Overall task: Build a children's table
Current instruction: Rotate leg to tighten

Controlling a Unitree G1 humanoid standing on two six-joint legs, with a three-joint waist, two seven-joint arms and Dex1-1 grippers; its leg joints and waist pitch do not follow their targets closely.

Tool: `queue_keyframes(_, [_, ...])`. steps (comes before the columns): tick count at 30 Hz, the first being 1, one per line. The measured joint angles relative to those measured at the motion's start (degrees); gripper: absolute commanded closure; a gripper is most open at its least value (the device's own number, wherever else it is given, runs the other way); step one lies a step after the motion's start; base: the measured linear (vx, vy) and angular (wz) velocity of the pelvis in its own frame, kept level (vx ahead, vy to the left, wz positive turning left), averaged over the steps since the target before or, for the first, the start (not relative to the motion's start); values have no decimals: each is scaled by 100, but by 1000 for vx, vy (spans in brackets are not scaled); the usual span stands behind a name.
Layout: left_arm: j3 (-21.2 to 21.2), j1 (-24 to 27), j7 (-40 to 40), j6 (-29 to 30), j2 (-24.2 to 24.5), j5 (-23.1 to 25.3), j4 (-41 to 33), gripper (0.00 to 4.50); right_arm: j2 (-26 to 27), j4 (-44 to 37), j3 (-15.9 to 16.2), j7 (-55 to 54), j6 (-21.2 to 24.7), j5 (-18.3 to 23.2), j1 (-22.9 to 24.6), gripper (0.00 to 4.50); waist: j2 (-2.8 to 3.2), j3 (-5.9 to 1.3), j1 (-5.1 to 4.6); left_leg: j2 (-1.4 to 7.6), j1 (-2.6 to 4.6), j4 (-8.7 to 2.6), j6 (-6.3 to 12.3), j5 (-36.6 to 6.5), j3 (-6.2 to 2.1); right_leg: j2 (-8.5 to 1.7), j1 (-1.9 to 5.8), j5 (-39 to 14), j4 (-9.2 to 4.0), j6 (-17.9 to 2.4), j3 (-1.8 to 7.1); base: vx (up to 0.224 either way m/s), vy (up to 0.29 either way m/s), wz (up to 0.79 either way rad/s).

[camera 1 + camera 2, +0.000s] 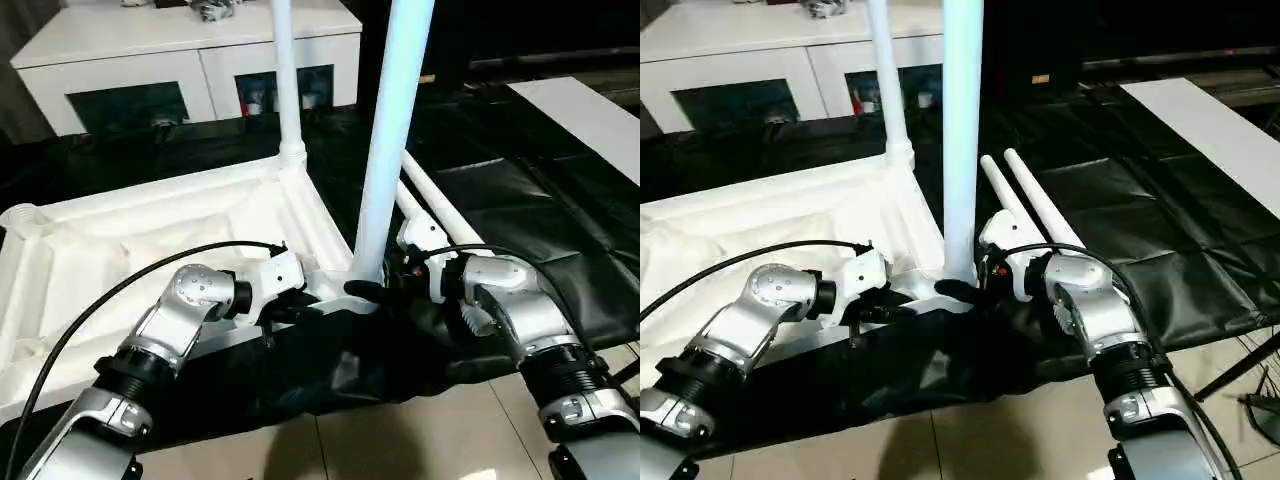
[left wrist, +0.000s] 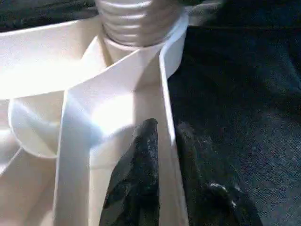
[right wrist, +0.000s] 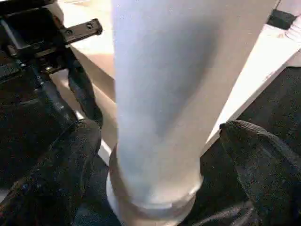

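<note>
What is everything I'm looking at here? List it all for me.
tabletop: one, white, upside down on the black sheet.
standing legs: two, white, upright in near and far corner sockets.
loose legs: two, white, lying side by side on the sheet.
black sheet: one, covering the work table.
cabinet: one, white, glass doors, at the back.
left gripper: black fingers straddling the tabletop's rim.
right gripper: black fingers open around the near leg's base.

Both forearms are showing brushed silver shells with rounded elbow housings, black ribbed collars and white wrist blocks. A thin black cable is arching over the left forearm; another is looping over the right forearm. The fingers are looking matte black.
</note>
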Motion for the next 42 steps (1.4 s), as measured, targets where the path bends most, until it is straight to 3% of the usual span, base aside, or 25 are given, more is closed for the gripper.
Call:
queue_keyframes(3, [0, -5, 33, -34, 7, 24, 59, 366, -87, -140, -1, 170, 2, 27, 29, 0, 0, 0, -5, 0, 3, 0, -1, 6, 9, 1, 7, 1, 20, -2, 14, 0, 0, 0])
queue_keyframes(4, [0, -4, 28, -24, 16, 28, 66, 402, -104, -137, -1, 215, -2, 44, 58, 0, 0, 0, -10, 0, 7, 0, -5, 8, 11, 3, 8, 2, 21, -4, 17, 0, 0, 0])
queue_keyframes(10, [0, -4, -74, 19, 34, -2, 79, 442, -88, 124, 10, 219, -120, 47, 100, 0, 3, 1, -24, -2, 6, 0, -4, 18, 14, 3, 6, 10, 21, -10, 23, 0, 0, 0])
queue_keyframes(20, [34, 2, -151, 67, 71, -55, 86, 447, 262, 987, 43, -40, -447, -126, -353, 0, 4, 0, 18, -3, 3, 0, -2, 19, 14, 2, -8, 10, 22, -11, 23, 0, 0, 0])
queue_keyframes(35, [46, 35, -143, 82, 117, -66, 30, 450, 459, 1694, 117, 20, -986, -254, -571, 117, 2, 0, 17, -2, -4, 6, 3, 22, 15, 2, -26, 12, 28, -14, 22, 0, 0, 0])
queue_keyframes(36, [46, 37, -134, 82, 117, -66, 27, 450, 461, 1724, 117, 28, -1014, -259, -581, 142, 2, 0, 15, -2, -4, 8, 3, 22, 15, 2, -26, 13, 28, -16, 22, 0, 0, 0])
queue_keyframes(42, [79, 87, -45, 199, 126, -64, -50, 450, 534, 1824, 114, -42, -1073, -276, -587, 175, -3, -3, -6, -1, -4, 9, 7, 25, 17, 3, -23, 16, 28, -20, 25, 0, 0, 0])
